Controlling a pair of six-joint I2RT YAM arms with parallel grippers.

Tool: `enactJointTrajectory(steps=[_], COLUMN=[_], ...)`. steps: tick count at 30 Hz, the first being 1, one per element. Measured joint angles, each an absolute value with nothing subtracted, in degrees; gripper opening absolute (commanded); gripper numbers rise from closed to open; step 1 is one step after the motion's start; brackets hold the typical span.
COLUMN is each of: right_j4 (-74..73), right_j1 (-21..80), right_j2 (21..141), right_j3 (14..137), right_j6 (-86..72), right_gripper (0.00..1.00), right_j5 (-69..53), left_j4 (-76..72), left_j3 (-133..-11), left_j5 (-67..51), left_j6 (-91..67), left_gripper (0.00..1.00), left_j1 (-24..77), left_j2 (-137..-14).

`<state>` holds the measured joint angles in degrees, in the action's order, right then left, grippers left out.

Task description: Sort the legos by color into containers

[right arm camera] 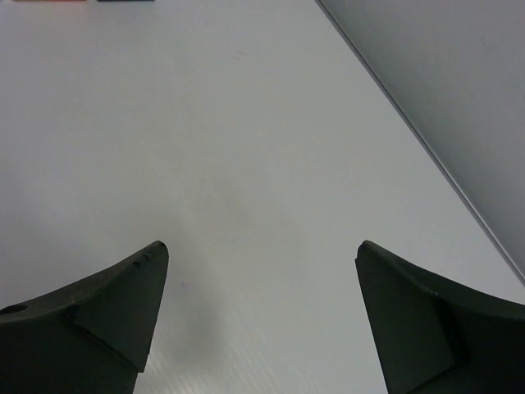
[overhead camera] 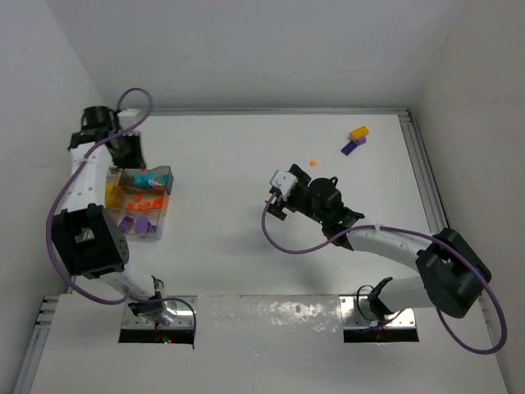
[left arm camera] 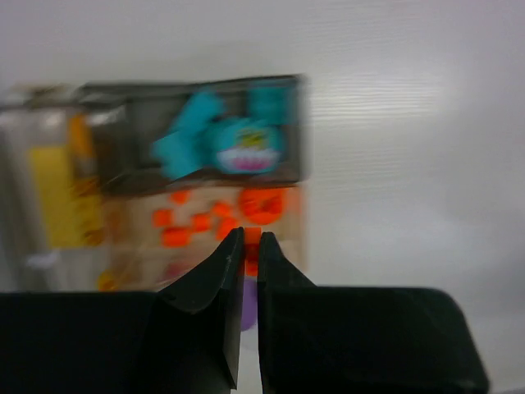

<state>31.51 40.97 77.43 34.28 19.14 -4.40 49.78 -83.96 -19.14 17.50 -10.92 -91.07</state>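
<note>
Over the far end of the clear tray, the left gripper is held with its jaws pressed together. A small orange piece can be made out between them, though that view is blurred. Inside the tray, colors are kept apart so that each compartment takes one kind. Teal pieces are seen in the far compartment, orange pieces next to them, yellow pieces alongside, and purple pieces nearest the arm bases. Well to the right of the tray, the right gripper is spread wide over bare table with nothing held, presumably readied for a pickup. Farther right of the tray, a yellow brick, a purple brick and an orange stud are left unsorted.
</note>
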Motion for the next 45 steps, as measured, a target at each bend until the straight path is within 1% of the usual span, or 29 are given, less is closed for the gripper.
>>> enactJointTrajectory(steps=[2,3,4,9,11,13,14,16,17,19,20,24,26,28,30,31,33,35,39,45], right_j4=[31.62,31.59,31.57,30.52,27.99,24.53,23.24,20.43,19.22,16.29,14.26,6.72,2.02,-3.62,-9.04,-11.53,-15.73,-18.17,-21.37,-23.24], right_j1=[40.97,40.97,40.97,40.95,40.53,39.55,38.92,36.73,35.29,31.57,29.12,20.25,16.97,15.4,15.2,15.27,15.53,15.62,15.88,15.88], right_j2=[77.41,77.41,77.43,77.54,78.11,79.05,79.46,80.23,80.55,81.12,81.73,87.11,92.05,98.35,104.95,108.2,114.78,119.37,123.52,126.1], right_j3=[33.45,33.08,32.95,33.34,35.05,38.17,39.66,42.74,44.07,46.63,48.31,55.9,61.12,67.61,74.61,78.26,85.17,89.1,90.37,91.24], right_j6=[18.65,18.31,18.04,16.14,14.37,11.4,10.02,5.85,3.75,-1.34,-3.97,-11.94,-13.69,-14.61,-15.31,-15.46,-15.7,-16.14,-16.56,-16.84], right_gripper=[0.94,0.94,0.94,0.94,0.94,0.94,0.93,0.92,0.86,0.75,0.62,0.39,0.38,0.51,0.57,0.57,0.57,0.56,0.53,0.49], right_j5=[-3.6,-3.05,-2.76,0.45,1.87,3.29,3.92,4.34,4.4,3.57,2.61,0.43,0.91,2.7,4.8,5.58,7.14,8.4,9.91,10.26], left_j4=[48.95,48.69,48.42,46.44,45.12,43.83,43.38,42.68,42.46,41.98,41.76,42.13,42.78,42.85,42.76,42.72,42.68,42.85,43.18,43.4], left_j3=[-82.08,-80.82,-79.11,-72.84,-72.18,-72.18,-72.18,-72.18,-72.18,-72.18,-72.18,-72.86,-74.41,-76.42,-77.76,-78.26,-78.7,-78.7,-78.67,-78.54], left_j5=[-14.96,-13.15,-11.31,-6.94,-6.26,-5.48,-5.1,-4.75,-4.62,-4.43,-4.43,-5.52,-7.07,-9.02,-10.68,-11.46,-12.71,-13.52,-14.72,-15.79], left_j6=[18.5,19.18,19.79,22.33,23.05,23.83,23.92,24.23,24.34,24.23,24.18,23.64,22.92,21.93,21.08,20.69,20.25,19.94,19.31,18.81], left_gripper=[0.0,0.05,0.07,0.17,0.19,0.29,0.35,0.42,0.45,0.46,0.47,0.48,0.49,0.49,0.49,0.49,0.49,0.49,0.49,0.49], left_j1=[-18.33,-20.49,-21.78,-20.16,-19.55,-19.49,-19.49,-19.49,-19.51,-19.55,-19.55,-19.55,-19.55,-19.55,-19.55,-19.55,-19.55,-19.55,-19.55,-19.55], left_j2=[-91.09,-91.07,-91.09,-92.77,-94.61,-96.82,-97.62,-98.94,-99.29,-99.46,-99.44,-99.39,-99.31,-98.67,-97.45,-96.62,-95.07,-93.82,-93.1,-93.1])
